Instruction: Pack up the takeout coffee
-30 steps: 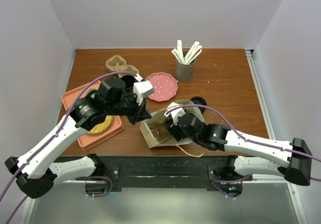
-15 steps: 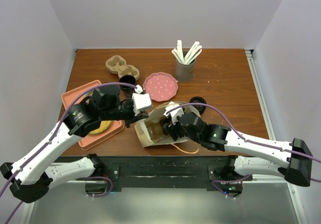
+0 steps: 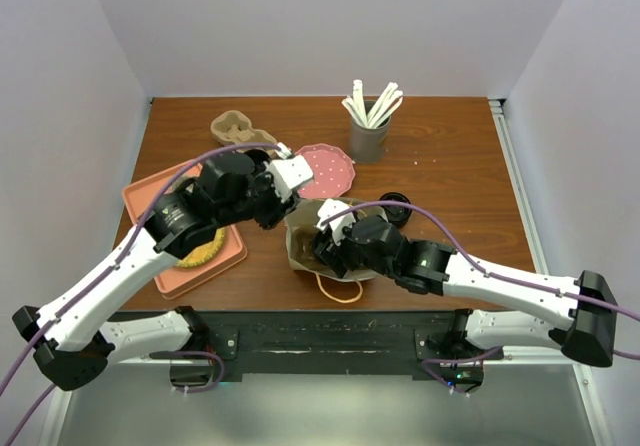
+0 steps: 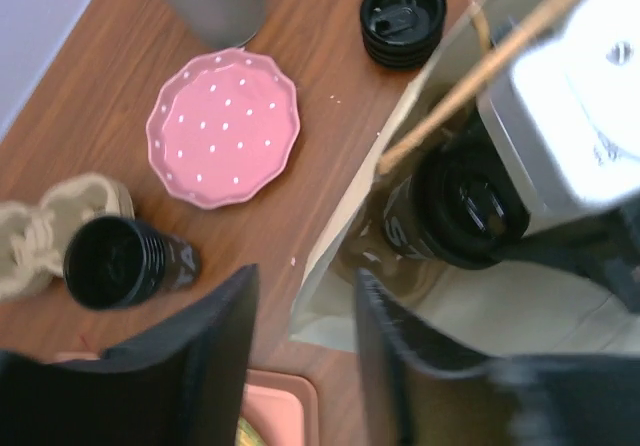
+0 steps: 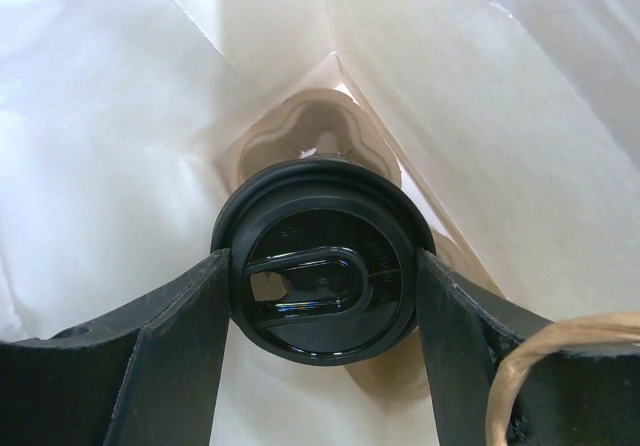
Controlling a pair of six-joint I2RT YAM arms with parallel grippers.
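The pale paper bag (image 3: 300, 254) lies near the table's front with its mouth open. Inside it, my right gripper (image 5: 322, 276) is shut on the black-lidded coffee cup (image 5: 320, 266), one finger on each side of the lid. In the top view that gripper (image 3: 335, 241) is sunk into the bag. My left gripper (image 4: 300, 366) hovers just left of the bag (image 4: 480, 311). Its jaws stand apart, with the bag's corner and the table showing past the gap. From above, the left gripper (image 3: 277, 209) is at the bag's far-left rim.
A lidless black cup (image 4: 120, 261) lies by the pulp cup carrier (image 4: 40, 236). A pink dotted plate (image 3: 335, 166), a grey holder of stirrers (image 3: 368, 136) and a spare black lid (image 3: 396, 206) stand behind the bag. The salmon tray (image 3: 150, 191) is at the left.
My left gripper has opened, let go of the bag's rim and pulled back. The bag has shifted right, and the right gripper has moved left with the cup.
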